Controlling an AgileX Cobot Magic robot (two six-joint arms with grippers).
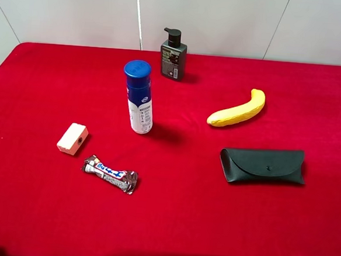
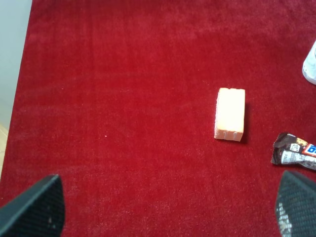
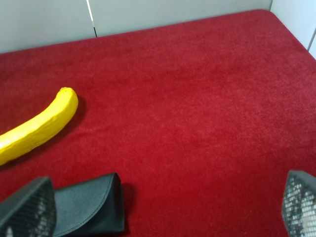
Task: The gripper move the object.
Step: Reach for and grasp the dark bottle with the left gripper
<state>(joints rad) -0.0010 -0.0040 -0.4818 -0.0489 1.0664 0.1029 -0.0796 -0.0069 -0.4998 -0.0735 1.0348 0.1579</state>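
The small dark grey rectangular pump bottle [image 1: 173, 61], with its black pump head, stands upright at the far edge of the red cloth table [image 1: 30, 212]. It is about mid-width and close to the pale wall behind, and neither wrist view shows it. Near it, closer in and slightly left, stands the tall white bottle with a blue cap [image 1: 138, 99]. To the right lies the yellow banana [image 1: 237, 109]. Both are clear of it.

The left gripper [image 2: 165, 210] hangs at the near left with its jaws spread wide and empty. The pale orange block [image 2: 230, 113] and the wrapped chocolate bar [image 2: 296, 152] lie ahead of it. The right gripper [image 3: 163, 207] is equally wide and empty at the near right, over the black glasses case [image 3: 89, 205].

The reach looks not yet begun, and either arm faces a long one. A good approach would pass high, or between the white bottle and the banana. The jaws should close squarely on the bottle's body below the pump, since a narrow upright bottle could tip if nudged. There is little room behind it at the far edge. Open cloth lies to its far left, far right and in the near middle.
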